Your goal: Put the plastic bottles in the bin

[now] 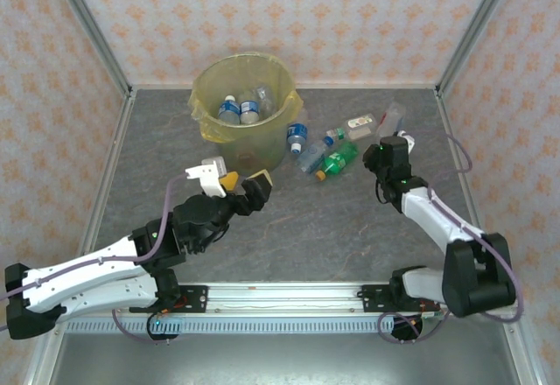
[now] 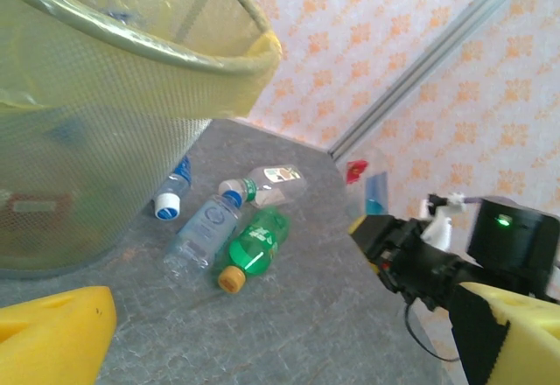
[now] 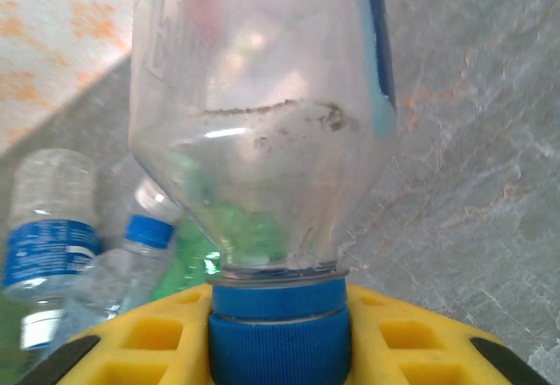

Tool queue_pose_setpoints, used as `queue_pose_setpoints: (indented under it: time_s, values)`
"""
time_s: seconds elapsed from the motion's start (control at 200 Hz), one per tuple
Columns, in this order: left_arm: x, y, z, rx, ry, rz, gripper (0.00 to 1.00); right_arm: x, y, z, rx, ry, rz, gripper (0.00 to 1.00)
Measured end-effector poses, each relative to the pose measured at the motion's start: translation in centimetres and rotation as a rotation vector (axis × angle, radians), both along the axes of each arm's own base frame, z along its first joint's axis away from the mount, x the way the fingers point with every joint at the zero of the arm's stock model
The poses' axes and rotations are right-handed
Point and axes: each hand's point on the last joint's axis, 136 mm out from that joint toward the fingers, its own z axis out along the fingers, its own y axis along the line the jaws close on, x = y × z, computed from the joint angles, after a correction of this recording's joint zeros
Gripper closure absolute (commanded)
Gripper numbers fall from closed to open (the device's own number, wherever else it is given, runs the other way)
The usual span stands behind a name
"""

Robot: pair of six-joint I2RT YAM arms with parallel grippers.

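1. Table (image 1: 289, 227): grey marbled top that carries everything. Both arms are bolted at its near edge.
2. Bin (image 1: 249, 144): yellow-lined, standing far centre-left on the table. I see a few clear bottles in the bin (image 1: 241, 110) with blue labels.
3. Left arm (image 1: 105, 276): reaches toward the bin. The left pincer (image 1: 245, 184) is released, jaws spread wide with nothing between them, on the near side of the bin and apart from it.
4. Right arm (image 1: 437, 219): stretched to the centre-right of the table. The right pincer (image 1: 395, 138) is clenched on a clear held bottle (image 3: 262, 122). Its blue cap (image 3: 280, 337) sits between the yellow pads and its body points away from the pincer. It is well apart from the bin.
5. Loose bottles lie on the table between the bin and the right pincer:
   - A green bottle (image 1: 338, 161) with an orange cap, on its side.
   - A clear blue-capped bottle (image 1: 310, 159) right beside it.
   - A blue-label bottle (image 1: 297, 136) just beside the bin wall.
   - A labelled clear bottle (image 1: 360, 125) farther back.
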Motion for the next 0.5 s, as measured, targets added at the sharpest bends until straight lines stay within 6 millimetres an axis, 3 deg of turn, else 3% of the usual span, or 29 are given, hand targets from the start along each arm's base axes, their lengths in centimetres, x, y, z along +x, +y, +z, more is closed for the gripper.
queue_pose_setpoints:
  time_s: [0.18,0.495]
  values:
    - [-0.2,2.7,0.5,-0.034,-0.008,0.088,0.01,-1.0,2.5,4.7,-0.026,-0.090,0.073,0.67]
    - [-0.9,7.9,0.7,-0.107,-0.007,0.250,0.01,-2.6,12.0,14.7,-0.034,-0.272,0.322,0.69]
